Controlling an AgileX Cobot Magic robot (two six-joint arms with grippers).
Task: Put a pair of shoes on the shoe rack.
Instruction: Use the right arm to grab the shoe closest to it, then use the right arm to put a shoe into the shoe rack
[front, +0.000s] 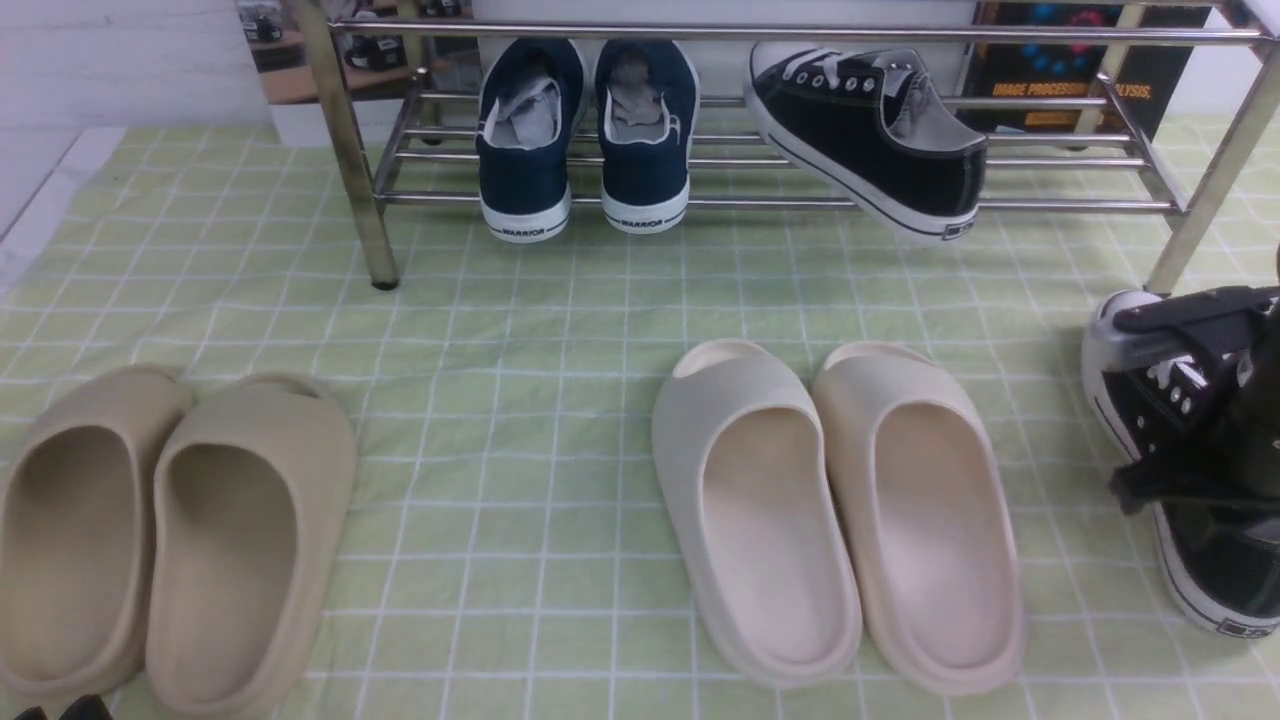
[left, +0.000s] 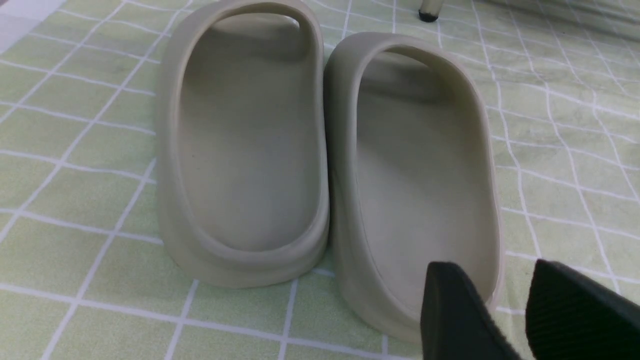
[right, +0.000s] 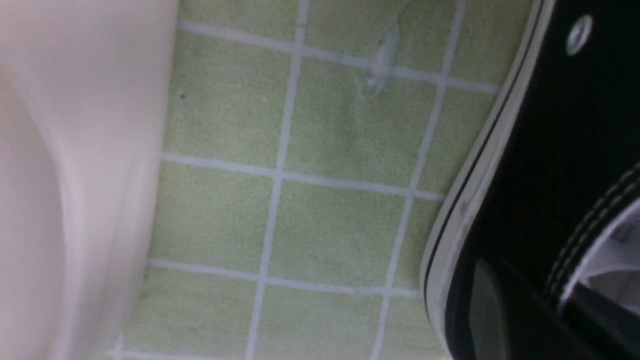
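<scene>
One black sneaker (front: 870, 130) lies tilted on the right part of the chrome shoe rack (front: 430, 198), its heel hanging over the front bar. The other black sneaker (front: 1215, 560) (right: 550, 125) stands on the cloth at the far right. My right gripper (front: 1200, 420) (right: 540, 310) is shut on that sneaker's side wall, one finger outside the canvas and the other against the grey lining. My left gripper (left: 505, 320) (front: 55, 711) is open at the near left, just behind the heel of a tan slide, with nothing held.
A navy pair (front: 640, 140) stands on the rack's left half. Two tan slides (front: 170, 530) (left: 245, 150) lie at the near left and two cream slides (front: 840, 510) (right: 60, 175) in the middle, close to the held sneaker. Green checked cloth (front: 520, 330) covers the table.
</scene>
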